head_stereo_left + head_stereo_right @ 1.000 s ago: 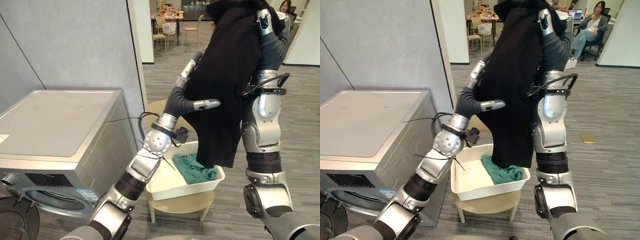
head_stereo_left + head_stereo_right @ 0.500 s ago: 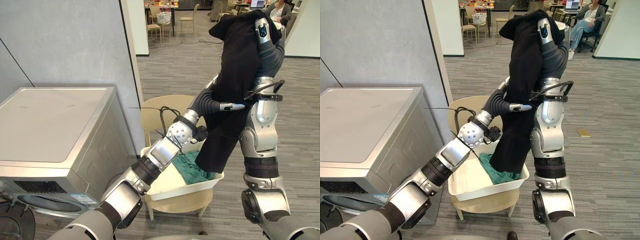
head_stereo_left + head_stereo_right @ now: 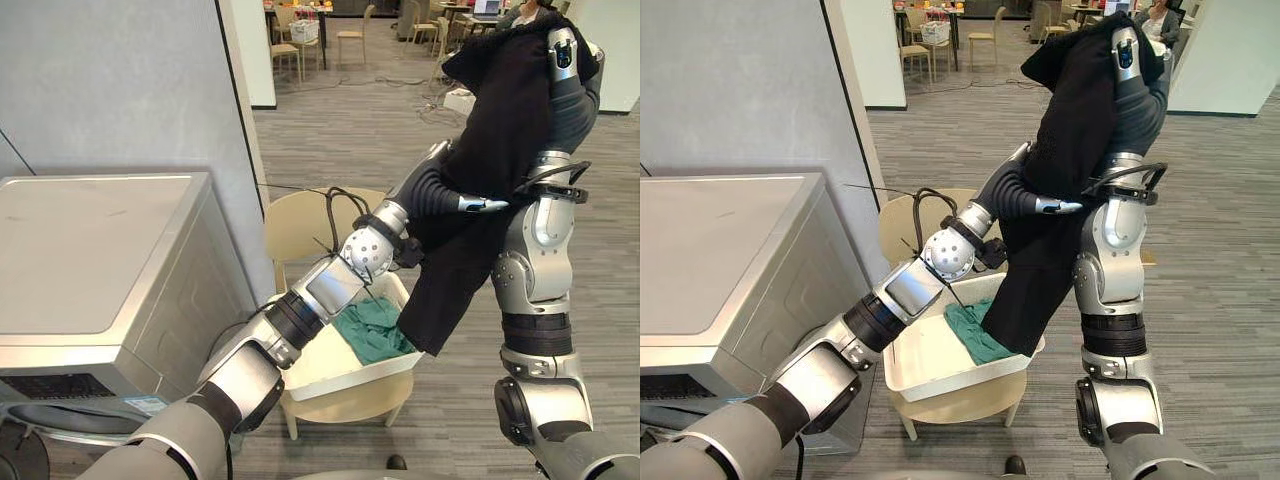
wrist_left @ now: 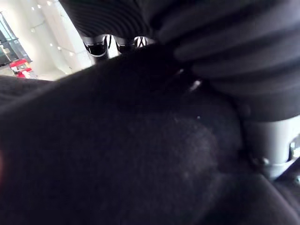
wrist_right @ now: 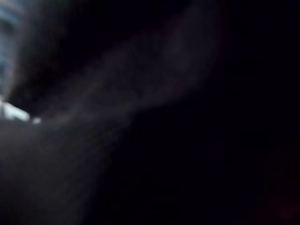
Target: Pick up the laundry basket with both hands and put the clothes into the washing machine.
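— Fingers first?
— The left hand has thumb and fingers half closed and closing, laid against the middle of the long black garment. The right hand, up high, is buried in the garment's top, its fingers closed on it.
— And the basket?
— The white plastic laundry basket sits on a beige chair beside the grey washing machine. A teal cloth lies at its right end, under the garment's hem.
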